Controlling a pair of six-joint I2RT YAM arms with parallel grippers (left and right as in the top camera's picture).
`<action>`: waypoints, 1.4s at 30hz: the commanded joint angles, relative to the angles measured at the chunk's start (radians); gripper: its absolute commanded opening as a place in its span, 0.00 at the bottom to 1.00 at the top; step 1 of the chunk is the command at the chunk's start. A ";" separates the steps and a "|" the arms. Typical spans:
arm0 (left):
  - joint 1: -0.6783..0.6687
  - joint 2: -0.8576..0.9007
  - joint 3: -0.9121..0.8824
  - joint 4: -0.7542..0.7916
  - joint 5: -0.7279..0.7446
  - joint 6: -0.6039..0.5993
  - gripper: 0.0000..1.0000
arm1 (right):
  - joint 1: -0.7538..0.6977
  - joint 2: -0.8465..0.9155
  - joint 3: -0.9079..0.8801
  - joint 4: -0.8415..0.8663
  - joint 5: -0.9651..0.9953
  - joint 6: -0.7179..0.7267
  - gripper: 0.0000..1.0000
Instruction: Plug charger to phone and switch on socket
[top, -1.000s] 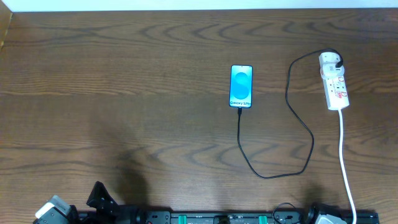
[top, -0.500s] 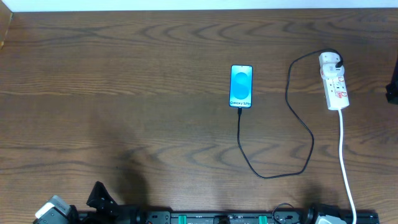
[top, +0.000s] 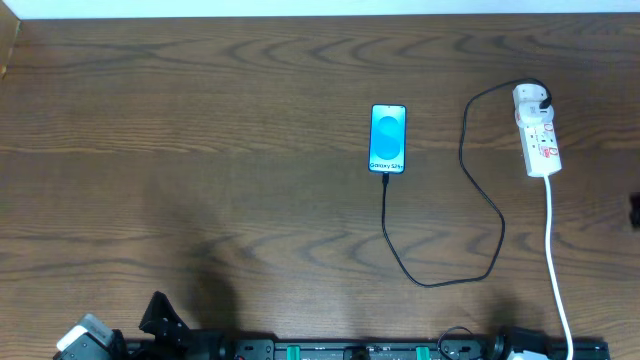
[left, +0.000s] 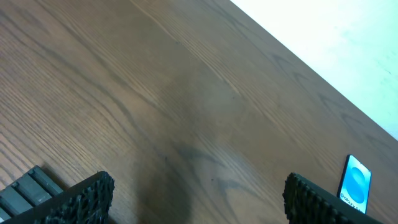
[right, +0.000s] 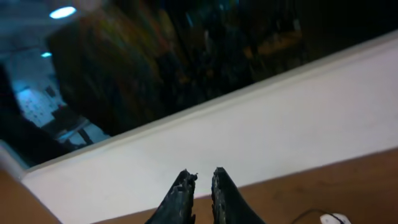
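Worktop (top: 200, 120): dark wood, carries all task things.
Left arm (top: 160, 318): low at near-left edge. Left gripper (left: 199, 202) spread wide, empty, aimed across worktop toward phone.
Right arm (top: 635, 208): dark sliver at far-right edge, wrist tipped up toward white wall (right: 280, 124). Right gripper (right: 203, 196) fingers almost together, nothing held.
Socket (top: 540, 140): right side, white cord (top: 553, 250) running to near edge.
Charger (top: 492, 205): adapter in socket's far end, cable looping to phone's near end.
Phone (top: 388, 138): centre, screen lit blue.

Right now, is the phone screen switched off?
No, the phone shows a bright blue lit screen with small text in the overhead view.
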 joint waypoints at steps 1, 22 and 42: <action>0.005 -0.009 0.001 0.000 -0.010 -0.008 0.88 | 0.008 -0.043 0.001 -0.001 -0.019 -0.017 0.10; 0.005 -0.009 0.001 0.000 -0.010 -0.008 0.87 | 0.004 -0.212 0.001 0.022 -0.026 -0.008 0.17; 0.005 -0.009 0.001 0.000 -0.009 -0.008 0.87 | -0.031 -0.714 0.001 0.040 0.150 -0.059 0.21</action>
